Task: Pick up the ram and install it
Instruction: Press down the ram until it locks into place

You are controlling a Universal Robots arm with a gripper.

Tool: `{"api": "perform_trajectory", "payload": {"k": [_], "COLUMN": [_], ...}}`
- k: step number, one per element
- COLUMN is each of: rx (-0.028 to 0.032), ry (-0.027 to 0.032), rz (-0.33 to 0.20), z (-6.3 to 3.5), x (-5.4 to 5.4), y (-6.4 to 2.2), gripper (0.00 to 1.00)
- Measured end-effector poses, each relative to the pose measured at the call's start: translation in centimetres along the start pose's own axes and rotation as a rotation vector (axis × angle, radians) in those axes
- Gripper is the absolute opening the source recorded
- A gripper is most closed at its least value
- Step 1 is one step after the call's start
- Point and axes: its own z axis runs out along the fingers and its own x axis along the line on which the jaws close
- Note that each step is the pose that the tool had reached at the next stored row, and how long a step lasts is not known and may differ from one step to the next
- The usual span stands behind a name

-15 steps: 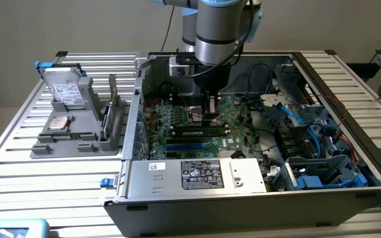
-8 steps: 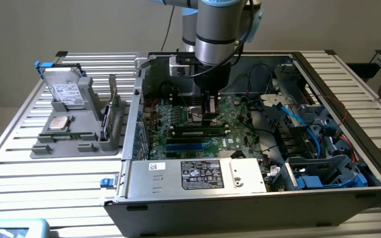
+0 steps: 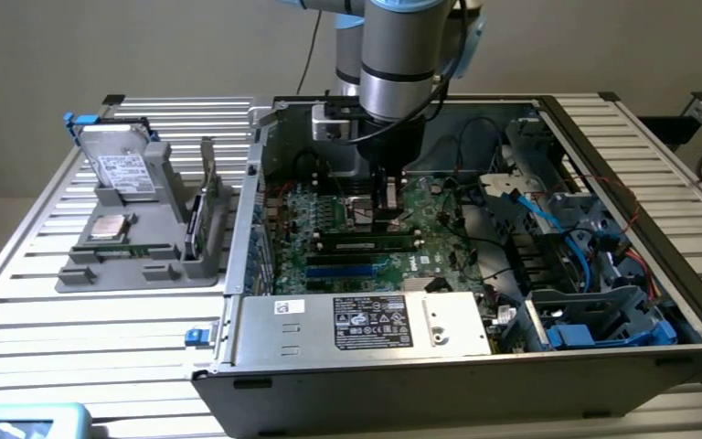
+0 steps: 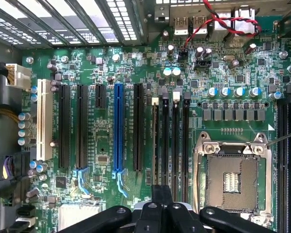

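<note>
Green ram: seated upright on the motherboard, centre of the exterior view; judged installed, latching cannot be told. Gripper: closed, nothing gripped, poised just above it.

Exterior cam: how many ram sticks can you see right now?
1. The ram lies along the motherboard, just below the gripper. The green board standing in the tray at the exterior view's left looks like a taller card; more sticks may be hidden.

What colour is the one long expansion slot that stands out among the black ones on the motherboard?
Blue: the long expansion slot sits between black slots. The wrist view shows it best.
</note>
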Motion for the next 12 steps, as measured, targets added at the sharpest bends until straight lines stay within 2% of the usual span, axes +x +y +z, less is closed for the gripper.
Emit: {"api": "perform_trajectory", "payload": {"k": [12], "rx": [-0.0147], "ry": [-0.0037], "rz": [0.165], "z": [0.01], "x": [0.00], "y": [0.00], "gripper": [0.11]}}
